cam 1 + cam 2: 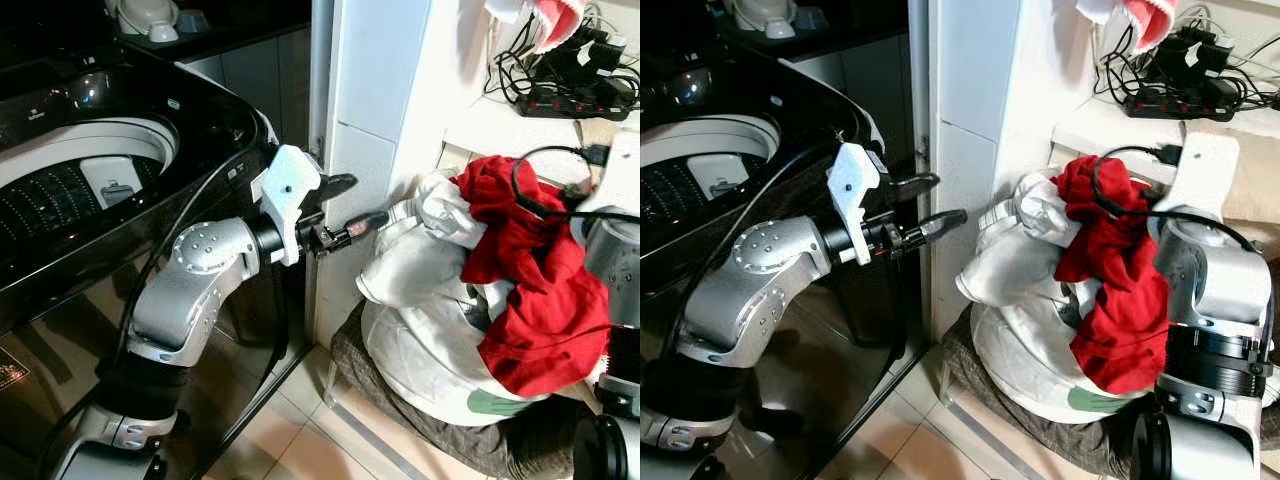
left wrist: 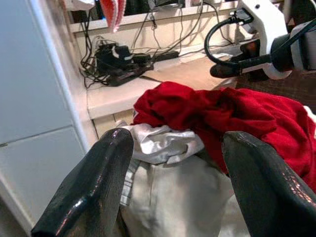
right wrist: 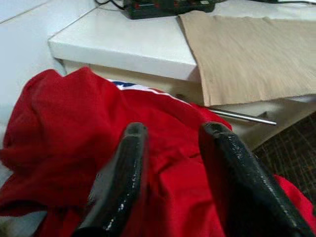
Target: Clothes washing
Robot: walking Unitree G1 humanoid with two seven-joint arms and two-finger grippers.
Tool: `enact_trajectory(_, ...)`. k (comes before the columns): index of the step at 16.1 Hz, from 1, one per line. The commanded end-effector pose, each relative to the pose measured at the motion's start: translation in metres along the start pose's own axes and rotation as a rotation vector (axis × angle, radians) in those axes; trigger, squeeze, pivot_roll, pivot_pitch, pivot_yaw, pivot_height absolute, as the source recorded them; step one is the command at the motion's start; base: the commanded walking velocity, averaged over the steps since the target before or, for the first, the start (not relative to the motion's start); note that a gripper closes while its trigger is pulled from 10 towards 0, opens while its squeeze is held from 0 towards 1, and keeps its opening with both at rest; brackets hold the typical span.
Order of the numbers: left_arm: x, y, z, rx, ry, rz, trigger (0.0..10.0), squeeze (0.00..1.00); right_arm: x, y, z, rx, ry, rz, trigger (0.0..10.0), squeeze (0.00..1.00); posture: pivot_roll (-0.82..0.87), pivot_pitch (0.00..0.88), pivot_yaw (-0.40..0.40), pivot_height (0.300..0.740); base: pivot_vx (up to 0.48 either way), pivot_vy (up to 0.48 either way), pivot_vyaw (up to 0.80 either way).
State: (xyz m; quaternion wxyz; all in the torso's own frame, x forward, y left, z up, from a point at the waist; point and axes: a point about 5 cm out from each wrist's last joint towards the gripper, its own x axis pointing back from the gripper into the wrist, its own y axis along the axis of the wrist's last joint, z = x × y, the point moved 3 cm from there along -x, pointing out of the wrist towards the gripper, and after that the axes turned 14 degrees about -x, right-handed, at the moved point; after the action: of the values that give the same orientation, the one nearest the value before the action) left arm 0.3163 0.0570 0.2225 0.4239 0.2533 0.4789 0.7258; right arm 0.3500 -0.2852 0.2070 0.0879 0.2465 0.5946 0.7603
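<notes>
A red garment (image 1: 530, 290) is draped over a bulky white garment (image 1: 420, 300) on a pile to my right, resting on dark brown fabric (image 1: 430, 425). The black top-loading washing machine (image 1: 200, 100) stands on my left with its lid open and the drum (image 1: 60, 190) visible. My left gripper (image 1: 355, 205) is open and empty, stretched toward the white garment just short of it. My right gripper (image 3: 175, 131) hovers open just over the top of the red garment (image 3: 74, 138), fingers spread above the cloth. It also appears as a dark shape, the right gripper (image 2: 224, 70), beyond the red heap.
A white wall column (image 1: 370, 90) stands between the machine and the pile. Behind the pile a white shelf (image 1: 500, 125) carries a power strip (image 1: 570, 100) with tangled cables. A red-and-white cloth (image 1: 545, 20) hangs above. Tiled floor (image 1: 300, 440) lies below.
</notes>
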Motion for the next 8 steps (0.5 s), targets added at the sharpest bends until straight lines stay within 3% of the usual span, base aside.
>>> enact_trajectory(1, -0.001, 0.001, -0.002, -0.008, -0.018, 0.007, 10.0, 0.0, -0.001, 0.001, -0.004, -0.04, -0.012, -0.011, 10.0, 1.0, -0.09, 0.0, -0.016, 0.74, 0.0, 0.0, 0.0)
enact_trajectory(5, 0.001, 0.0, -0.003, -0.018, -0.041, 0.017, 10.0, 0.0, -0.003, -0.01, -0.003, -0.086, -0.017, 0.042, 10.0, 1.0, -0.09, 0.0, -0.018, 0.74, 0.0, 0.0, 0.0)
enact_trajectory(6, 0.001, -0.001, -0.004, -0.023, -0.053, 0.022, 10.0, 0.0, -0.006, -0.021, -0.003, -0.119, -0.017, 0.093, 10.0, 0.81, -0.09, 0.0, -0.018, 0.74, 0.0, 0.0, 0.0)
enact_trajectory(7, 0.001, -0.001, -0.006, -0.031, -0.066, 0.024, 10.0, 0.0, -0.008, -0.034, 0.002, -0.176, 0.028, 0.164, 10.0, 0.31, -0.09, 0.0, -0.018, 0.74, 0.0, 0.0, 0.0)
enact_trajectory(8, 0.002, -0.001, -0.008, -0.029, -0.076, 0.023, 10.0, 0.0, -0.008, -0.041, 0.005, -0.214, 0.045, 0.197, 10.0, 0.0, -0.09, 0.0, -0.02, 0.74, 0.0, 0.0, 0.0)
